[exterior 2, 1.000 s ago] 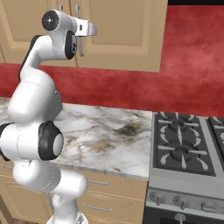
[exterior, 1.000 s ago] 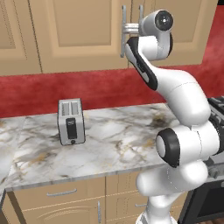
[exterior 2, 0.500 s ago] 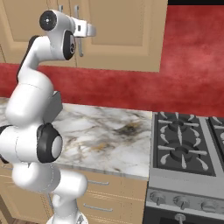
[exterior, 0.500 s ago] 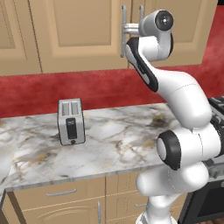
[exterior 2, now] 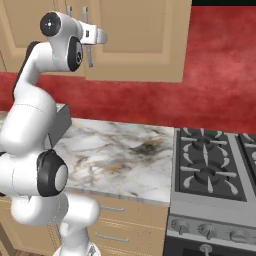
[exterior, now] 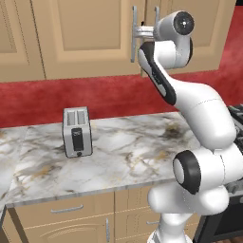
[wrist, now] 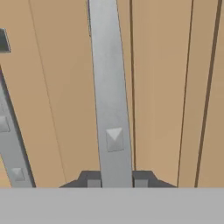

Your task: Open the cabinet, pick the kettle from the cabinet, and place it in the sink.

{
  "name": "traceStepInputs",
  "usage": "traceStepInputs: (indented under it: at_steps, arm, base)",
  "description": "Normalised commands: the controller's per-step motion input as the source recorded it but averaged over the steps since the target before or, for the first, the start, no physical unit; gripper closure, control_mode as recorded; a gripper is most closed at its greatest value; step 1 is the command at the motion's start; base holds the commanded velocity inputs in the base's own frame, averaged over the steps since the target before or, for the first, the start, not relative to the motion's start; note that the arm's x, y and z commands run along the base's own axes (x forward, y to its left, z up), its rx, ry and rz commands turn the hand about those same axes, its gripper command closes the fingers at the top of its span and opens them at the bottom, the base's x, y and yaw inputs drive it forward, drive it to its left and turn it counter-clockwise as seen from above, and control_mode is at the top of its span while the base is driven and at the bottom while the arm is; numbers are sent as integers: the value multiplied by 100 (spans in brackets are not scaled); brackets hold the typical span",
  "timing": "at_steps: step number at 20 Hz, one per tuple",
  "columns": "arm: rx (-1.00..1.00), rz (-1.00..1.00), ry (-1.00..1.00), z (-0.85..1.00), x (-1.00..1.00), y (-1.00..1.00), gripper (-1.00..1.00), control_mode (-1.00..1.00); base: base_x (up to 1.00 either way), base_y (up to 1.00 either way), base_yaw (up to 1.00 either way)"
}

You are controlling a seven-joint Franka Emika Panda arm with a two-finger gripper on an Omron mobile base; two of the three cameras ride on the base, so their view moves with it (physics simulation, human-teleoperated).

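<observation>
The white arm with dark joints reaches up from the base to the tan wooden wall cabinet (exterior: pixel 90 38) with raised-panel doors, the right one slightly open and the left one closed. Its two-finger claw (wrist: pixel 117 181) is closed on the long vertical silver bar handle (wrist: pixel 109 92) of one door: in the hand view the two dark fingertips (wrist: pixel 92 180) press against either side of the bar near the bottom of the picture, just below a small square mounting stud on the bar. A second silver bar handle (wrist: pixel 11 148) runs just beside the first at the left of that view, slanting off the edge. In the left base view the claw (exterior: pixel 137 32) meets the handle (exterior: pixel 134 34) near the seam where the two doors come together, and a second bar (exterior: pixel 156 16) shows just beside it, partly behind the wrist. In the right base view the claw (exterior 2: pixel 98 36) sits level with the upper part of the handle (exterior 2: pixel 89 47), whose lower end hangs below the hand. Below the cabinet runs a red wall, and under it a marbled white and brown stone table (exterior: pixel 128 152) on tan base cabinets with drawers. A boxy silver toaster (exterior: pixel 77 132) with two slots stands upright on the table, well to the left of the arm. To the right of the table, touching its edge, sits a black and grey gas stove (exterior 2: pixel 215 172) with cast burner grates and a row of knobs along its front.
</observation>
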Motion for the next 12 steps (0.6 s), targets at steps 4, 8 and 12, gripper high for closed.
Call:
traceStepInputs:
  at_steps: [4, 8, 12]
  arm:
    - [4, 11, 0, -5, -43, -4, 100, -100]
    - [3, 15, 0, -4, -48, -12, 100, -100]
    - [2, 17, -1, -3, -51, -18, 100, -100]
  base:
    - [0, 0, 0]
    - [0, 0, 0]
    - [0, 0, 0]
